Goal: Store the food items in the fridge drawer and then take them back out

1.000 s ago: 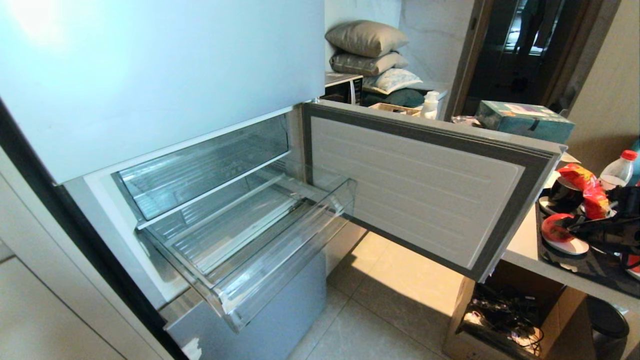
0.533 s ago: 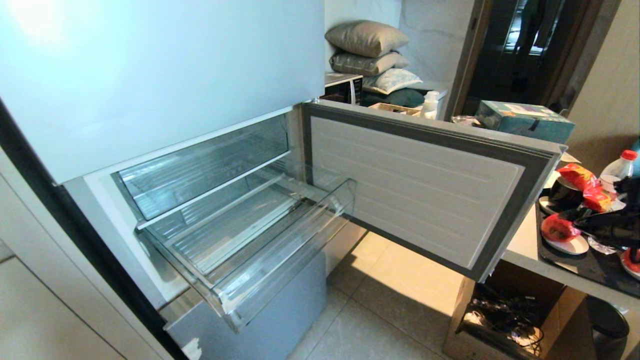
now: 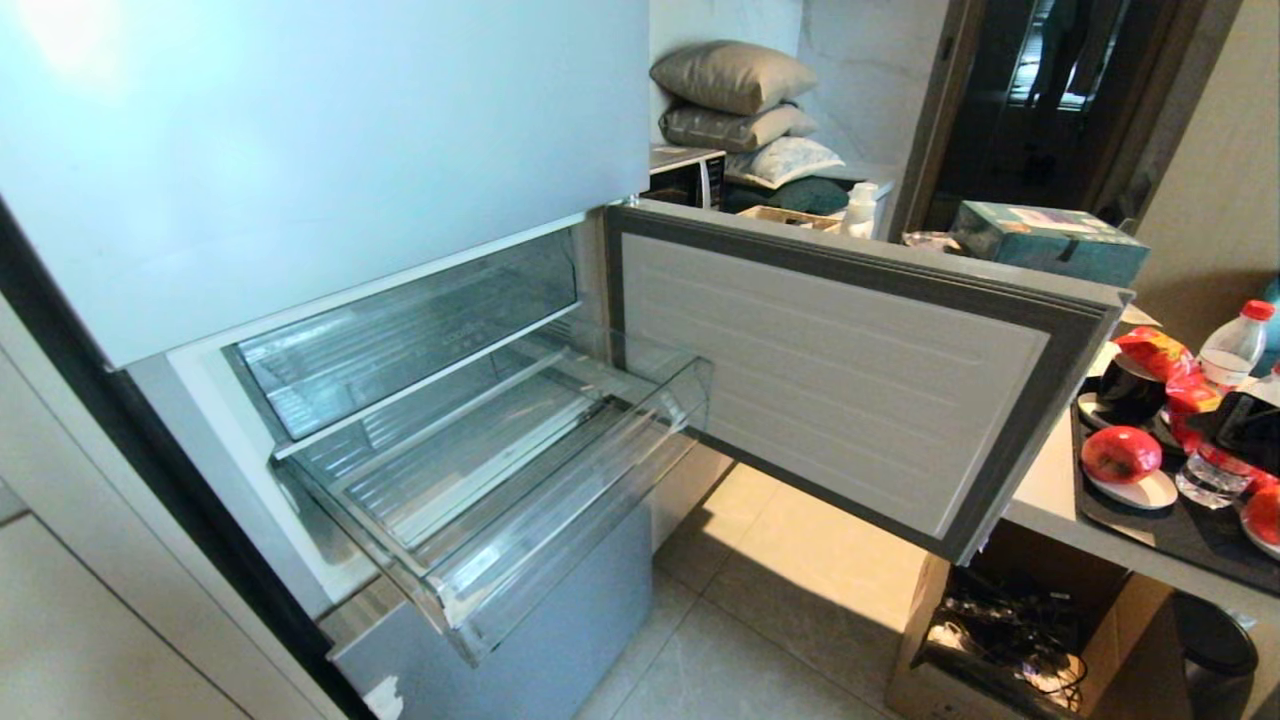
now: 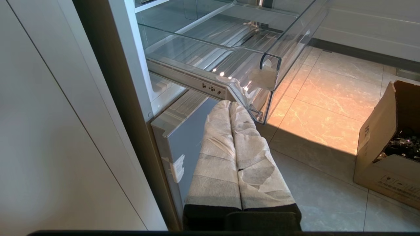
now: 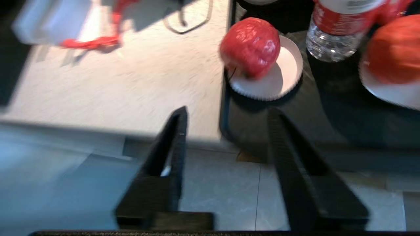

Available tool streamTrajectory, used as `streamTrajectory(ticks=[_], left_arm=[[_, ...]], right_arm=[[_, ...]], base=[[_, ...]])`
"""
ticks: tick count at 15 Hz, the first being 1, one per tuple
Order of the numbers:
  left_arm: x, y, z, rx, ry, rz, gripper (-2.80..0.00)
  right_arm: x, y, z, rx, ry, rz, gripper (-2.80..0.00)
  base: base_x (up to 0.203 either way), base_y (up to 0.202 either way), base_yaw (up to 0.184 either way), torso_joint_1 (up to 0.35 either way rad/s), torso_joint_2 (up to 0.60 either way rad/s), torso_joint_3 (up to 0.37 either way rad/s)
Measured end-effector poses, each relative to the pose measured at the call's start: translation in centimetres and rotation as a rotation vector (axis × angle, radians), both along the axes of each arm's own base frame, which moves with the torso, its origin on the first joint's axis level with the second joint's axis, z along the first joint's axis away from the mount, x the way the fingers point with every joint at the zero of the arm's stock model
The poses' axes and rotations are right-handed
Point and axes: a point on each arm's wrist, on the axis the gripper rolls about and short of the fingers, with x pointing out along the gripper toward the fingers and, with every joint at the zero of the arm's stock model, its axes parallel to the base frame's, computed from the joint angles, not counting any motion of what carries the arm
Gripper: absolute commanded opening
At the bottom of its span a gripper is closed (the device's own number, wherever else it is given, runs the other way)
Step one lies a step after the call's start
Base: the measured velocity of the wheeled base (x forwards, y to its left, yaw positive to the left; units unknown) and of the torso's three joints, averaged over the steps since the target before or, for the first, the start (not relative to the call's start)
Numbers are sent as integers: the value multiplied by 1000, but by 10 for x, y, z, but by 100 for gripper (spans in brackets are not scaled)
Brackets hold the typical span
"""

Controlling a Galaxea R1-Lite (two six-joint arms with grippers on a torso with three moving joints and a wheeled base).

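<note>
**Mia:** Where is the fridge drawer [image 3: 520,490]?

**Tom:** It is pulled out from the pale blue fridge [image 3: 300,150]. It is clear plastic with a ribbed floor. Nothing lies in it. The fridge door [image 3: 830,370] hangs open beside it.

**Mia:** And the food?

**Tom:** Over on the table [image 3: 1050,490], at the right. One red fruit [image 3: 1120,453] sits on a small white plate [image 3: 1140,492]. The other red fruit [image 3: 1265,512] sits on another white plate [image 5: 390,93], right at the edge of the head view. A water bottle [image 3: 1205,470] with a red label stands between them.

**Mia:** What is the right claw [image 5: 226,113] doing?

**Tom:** Its two black fingers [image 5: 174,137] stand apart with nothing between them. It is let go and holds no fruit. It is near the table edge, above the floor, a bit away from the first fruit and not touching it.

**Mia:** And the left claw [image 4: 229,106]?

**Tom:** It is low, just below the front corner of the drawer. Its two wrapped white fingers [image 4: 216,147] are pressed tight together. It holds nothing.

**Mia:** What else is there?

**Tom:** A cardboard box [image 3: 1010,620] on the floor under the table, and pillows [image 3: 740,100] stacked at the back.
</note>
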Motion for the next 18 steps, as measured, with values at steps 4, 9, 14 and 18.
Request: streamTrajectory(ticks=[4,9,14,18], left_arm=[[0,0,0,0,0,0,-280],[0,0,0,0,0,0,-280],[0,0,0,0,0,0,-280],[0,0,0,0,0,0,-280]], right_arm=[[-97,69,31,-129,-86,122,-280],[-226,137,-29,-292,-141,431,-280],[-289,141,-85,-350,-160,446,-280],[-307,140,-97,-383,-306,394,-280]], base=[[0,0,0,0,0,0],[0,0,0,0,0,0],[0,0,0,0,0,0],[0,0,0,0,0,0]])
